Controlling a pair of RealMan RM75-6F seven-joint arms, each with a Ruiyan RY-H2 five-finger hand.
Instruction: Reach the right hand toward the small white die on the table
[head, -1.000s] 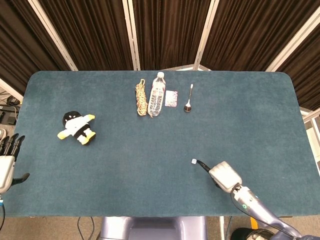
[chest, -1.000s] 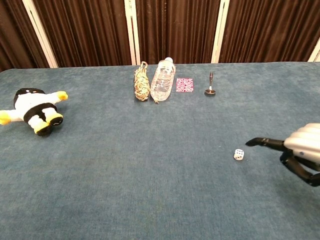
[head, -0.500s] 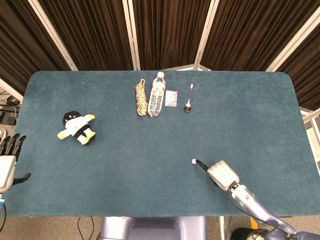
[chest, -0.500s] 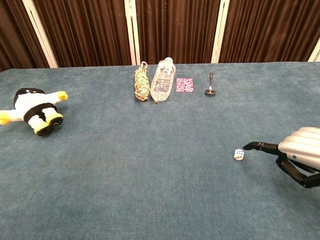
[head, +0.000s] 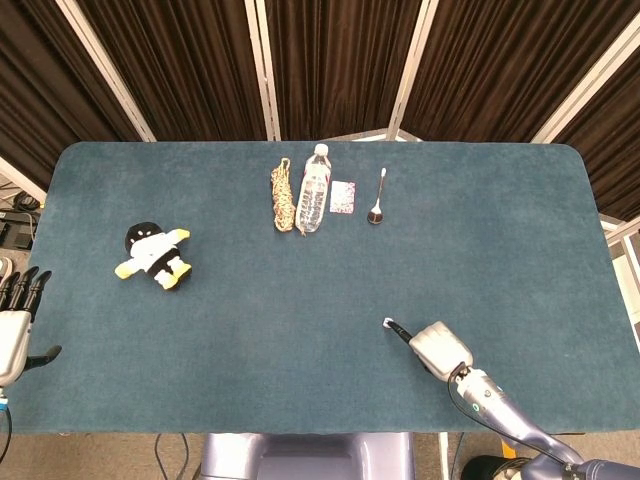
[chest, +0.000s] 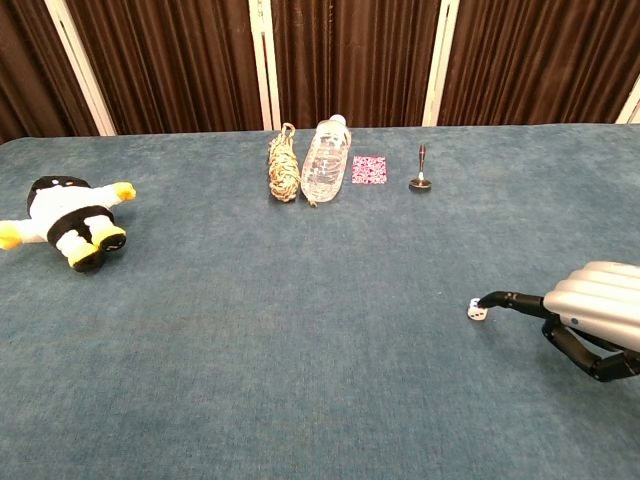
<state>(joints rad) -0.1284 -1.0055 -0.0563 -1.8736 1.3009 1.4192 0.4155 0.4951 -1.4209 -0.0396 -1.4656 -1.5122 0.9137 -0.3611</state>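
The small white die (head: 386, 323) (chest: 477, 312) lies on the blue table near the front right. My right hand (head: 440, 347) (chest: 596, 314) sits just right of it, low over the cloth. One black finger stretches left and its tip reaches the die's top edge; the other fingers hang curled under the palm, holding nothing. My left hand (head: 14, 322) shows only in the head view, off the table's left edge, with fingers straight and apart and nothing in them.
Along the far middle lie a coiled rope (head: 283, 195), a water bottle (head: 314, 188) on its side, a small pink patterned card (head: 343, 196) and a spoon (head: 378, 198). A penguin plush (head: 155, 254) lies at the left.
My right hand has slid a little left and sunk lower, bringing the stretched fingertip from just short of the die onto it. The die and the left hand stayed put.
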